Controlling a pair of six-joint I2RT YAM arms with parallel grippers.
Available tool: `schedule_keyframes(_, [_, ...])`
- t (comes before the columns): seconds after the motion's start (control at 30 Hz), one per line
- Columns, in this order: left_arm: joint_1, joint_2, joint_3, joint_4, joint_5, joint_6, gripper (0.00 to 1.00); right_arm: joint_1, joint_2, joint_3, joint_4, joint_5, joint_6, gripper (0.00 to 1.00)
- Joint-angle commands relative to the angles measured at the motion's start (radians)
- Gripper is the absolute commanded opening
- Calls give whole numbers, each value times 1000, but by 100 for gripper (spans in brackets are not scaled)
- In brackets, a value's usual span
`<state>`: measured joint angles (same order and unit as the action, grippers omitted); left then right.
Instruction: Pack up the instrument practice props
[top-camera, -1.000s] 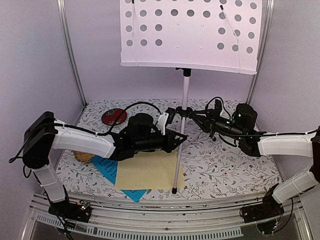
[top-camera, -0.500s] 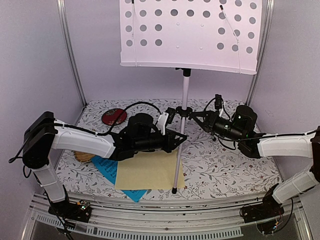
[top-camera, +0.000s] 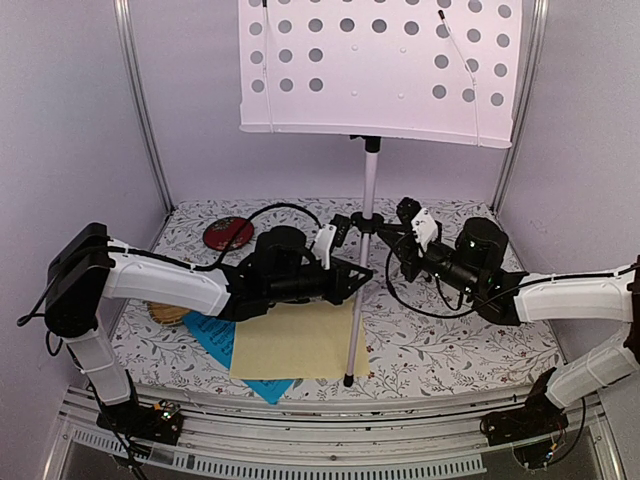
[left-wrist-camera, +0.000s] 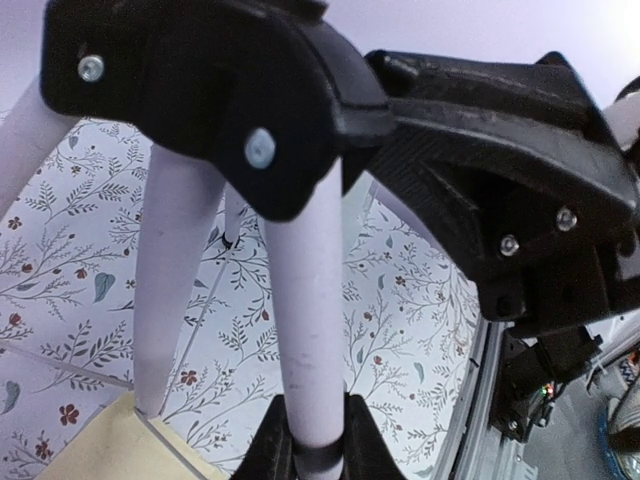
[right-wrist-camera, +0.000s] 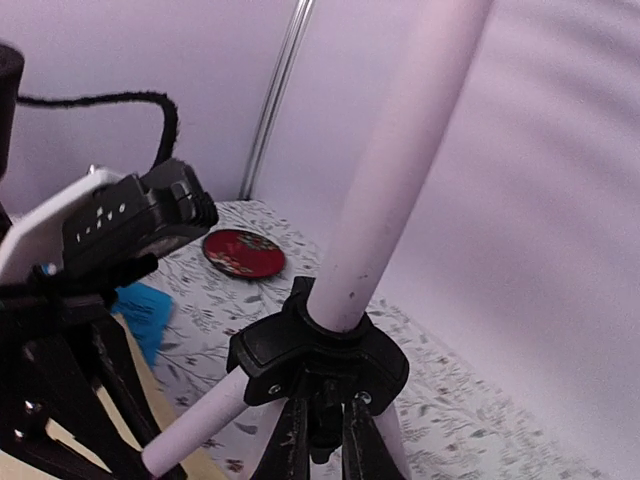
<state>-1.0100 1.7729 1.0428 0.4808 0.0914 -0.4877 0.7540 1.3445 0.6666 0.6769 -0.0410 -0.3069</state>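
The left end effector (left-wrist-camera: 318, 448) clamps a silver tripod leg (left-wrist-camera: 308, 330) of the white perforated music stand (top-camera: 375, 70), while the right end effector (right-wrist-camera: 318, 440) sits shut beneath its black collar (right-wrist-camera: 322, 358).

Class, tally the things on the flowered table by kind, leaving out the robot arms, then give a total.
Music stand: 1
Paper: 2, a pale-yellow sheet and a blue sheet
Round red dish: 1
Woven tray, mostly hidden under an arm: 1
Total: 5
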Motion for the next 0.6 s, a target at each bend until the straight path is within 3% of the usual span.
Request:
schedule_keyframes(0.0, [5, -22, -10, -57, -17, 72, 0, 61, 69, 25, 9, 277, -517, 2])
schedule_keyframes(0.1, [6, -27, -12, -56, -16, 73, 0, 71, 115, 35, 77, 375, -713, 2])
schedule_keyframes(0.27, [5, -40, -23, -58, -24, 74, 0, 72, 142, 5, 290, 407, -972, 2])
schedule_keyframes(0.5, [4, -42, -23, -67, -31, 78, 0, 82, 199, -29, 552, 390, -1163, 4])
schedule_keyframes(0.57, [5, -41, -21, -70, -34, 79, 0, 91, 229, -47, 678, 398, -1194, 12])
